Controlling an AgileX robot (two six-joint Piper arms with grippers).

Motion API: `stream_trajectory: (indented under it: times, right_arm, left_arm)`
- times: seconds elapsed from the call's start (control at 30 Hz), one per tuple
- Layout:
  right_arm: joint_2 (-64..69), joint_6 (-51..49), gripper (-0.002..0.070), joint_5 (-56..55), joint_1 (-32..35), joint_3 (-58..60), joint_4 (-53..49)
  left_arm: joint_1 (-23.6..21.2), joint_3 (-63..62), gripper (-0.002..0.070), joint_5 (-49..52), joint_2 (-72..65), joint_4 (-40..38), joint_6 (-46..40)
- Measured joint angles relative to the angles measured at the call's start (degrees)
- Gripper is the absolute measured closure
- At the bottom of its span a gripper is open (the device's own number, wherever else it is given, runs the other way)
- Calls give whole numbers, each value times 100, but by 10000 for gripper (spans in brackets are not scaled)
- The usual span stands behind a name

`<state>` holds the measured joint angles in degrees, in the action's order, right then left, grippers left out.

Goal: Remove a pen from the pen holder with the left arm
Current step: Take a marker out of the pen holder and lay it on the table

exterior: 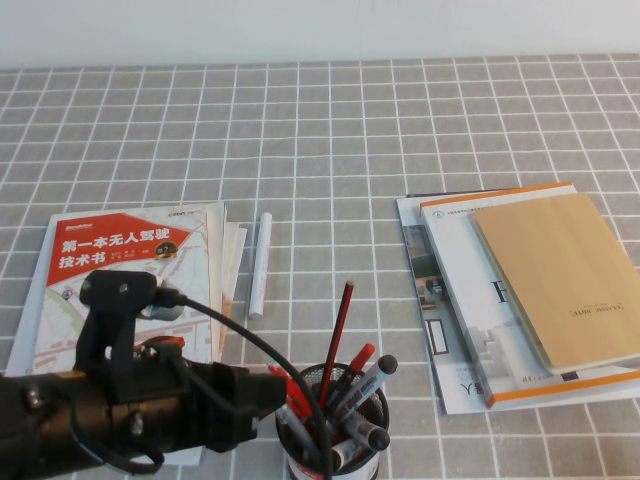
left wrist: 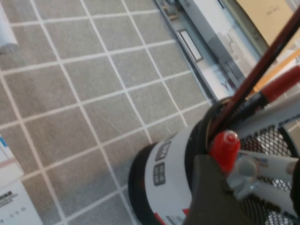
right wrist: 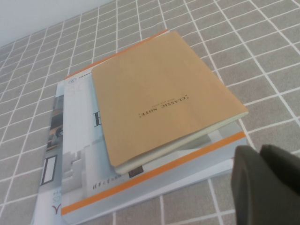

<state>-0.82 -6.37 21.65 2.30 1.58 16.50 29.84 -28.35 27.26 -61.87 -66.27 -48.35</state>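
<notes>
I have the left gripper [exterior: 285, 398] at the pen holder [exterior: 372, 455] rim for the red pen [left wrist: 225, 145]; its grip I cannot tell. Right gripper [right wrist: 260, 159] is parked well apart, closed, empty.

Desk [exterior: 320, 130], grey grid-pattern cover.
- Toward the right edge: tan notebook [exterior: 560, 280] lying on an orange-trimmed white book [exterior: 460, 300], itself on a larger white booklet [exterior: 455, 395].
- Toward the left edge: red-and-white book [exterior: 120, 250] with a Chinese title, over loose sheets [exterior: 232, 255].
- White tube [exterior: 260, 265] just beside those sheets.
</notes>
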Motion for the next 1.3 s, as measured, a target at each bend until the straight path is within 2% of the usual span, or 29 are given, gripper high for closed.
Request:
stream_trajectory:
  times: [0.33,0.47,0.63,0.8,1.0,1.3]
  right_arm:
    - [0,0,689,0,0,0,0]
    - [0,0,689,0,0,0,0]
    - [0,0,689,0,0,0,0]
    - [0,0,689,0,0,0,0]
    - [0,0,689,0,0,0,0]
    - [0,0,689,0,0,0,0]
  left_arm:
    - [0,0,357,-113,-22,-60,8]
    - [0,0,382,-113,-213,-110,8]
    - [0,-4,465,-51,-488,-370,-223]
    - [0,-4,613,-36,-517,-819,-755]
    - [0,-4,616,-36,-517,-1309,-1161]
    - [0,-4,617,126,-517,-1421,-1230]
